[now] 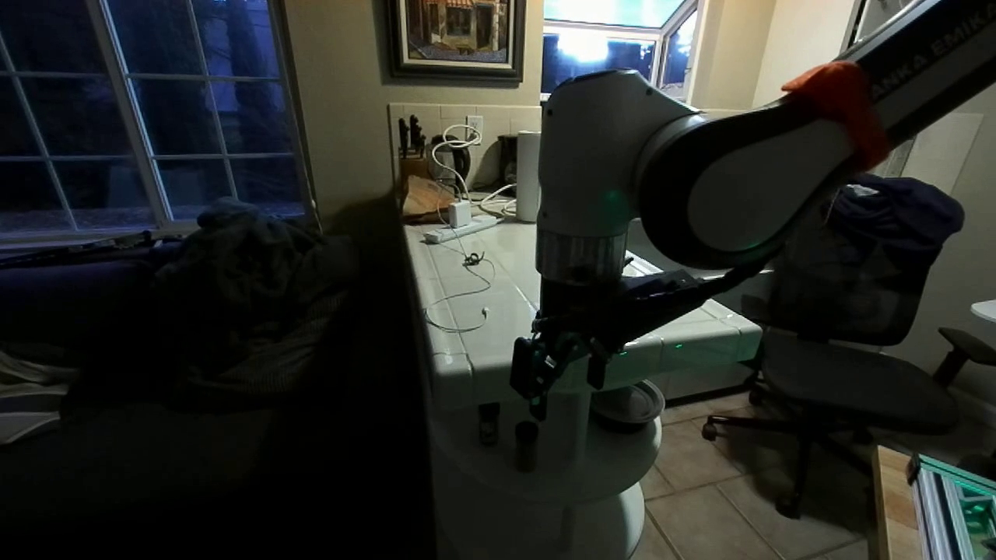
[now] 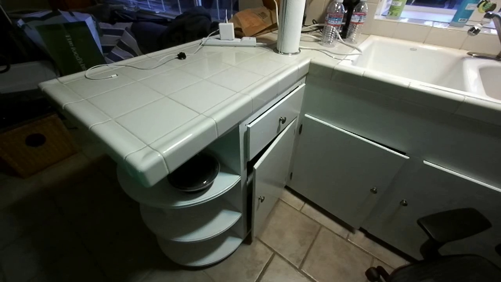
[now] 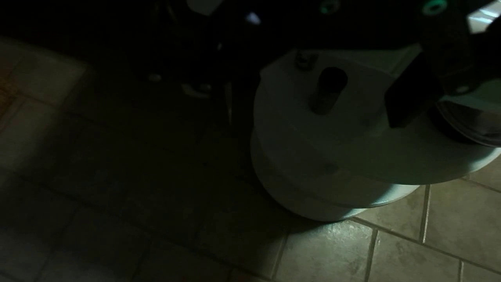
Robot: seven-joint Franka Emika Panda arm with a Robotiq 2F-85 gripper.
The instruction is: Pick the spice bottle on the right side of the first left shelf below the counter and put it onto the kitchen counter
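Gloom makes depth hard for us to judge in an exterior view, where the claw (image 1: 567,393) hangs spread and holding nothing in front of the end of the counter surface (image 1: 513,268). Below it, on the top shelf (image 1: 568,467), stands the upright spice bottle (image 1: 526,447) we take for the target, to the right of a second bottle (image 1: 488,428). If we misread the height, we may strike the overhanging counter surface on the way in; if we lift before backing out, the spice bottle may hit its underside. We count one arm (image 1: 700,171), two bottles on the shelf and one bowl (image 1: 629,403). In the wrist view we see the claw's two fingers (image 3: 411,94) wide apart, one nearly lost in the dark, with both bottles beyond the gap between them. The bottles stand near each other, so an off-line reach could tip one; we count two bottles again, and one bowl cut off at the edge. In an exterior view the loose cable (image 2: 181,56) on the counter surface could make the spice bottle wobble and fall if we set it there; neither claw nor spice bottle shows, and we count one cable, one bowl, three curved shelves (image 2: 203,225), two labelled water bottles (image 2: 332,25) and one paper roll (image 2: 290,27).
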